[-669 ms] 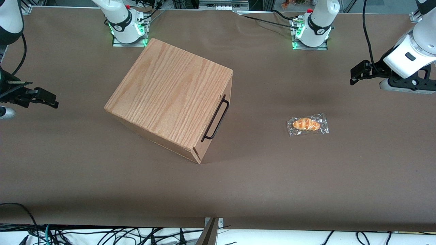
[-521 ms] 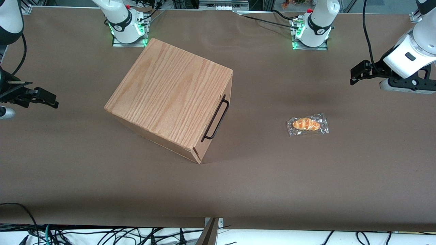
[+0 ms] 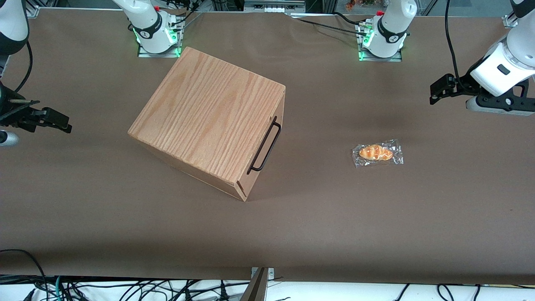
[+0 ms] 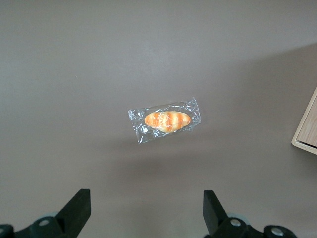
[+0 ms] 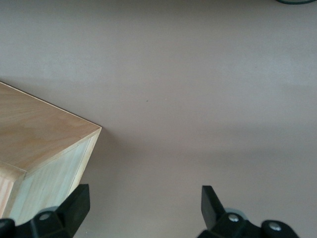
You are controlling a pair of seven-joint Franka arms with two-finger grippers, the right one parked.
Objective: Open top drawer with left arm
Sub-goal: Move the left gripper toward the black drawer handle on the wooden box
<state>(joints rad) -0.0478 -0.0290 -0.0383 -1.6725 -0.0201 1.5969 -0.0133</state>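
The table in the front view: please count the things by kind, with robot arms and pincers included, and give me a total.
Wooden drawer box: 1, top drawer shut
Wrapped bread roll: 1
Robot arms: 4
Pincers: 2; the left arm's pincer is open, above the table near the roll
Total: 8

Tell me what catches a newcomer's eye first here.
The big oak-grain box stands mid-table, its top drawer shut, black handle facing the working arm's end. A wrapped bread roll lies alone on the brown table, between box and arm. The left arm hangs at the table's end, its gripper open above the roll and far from the handle.
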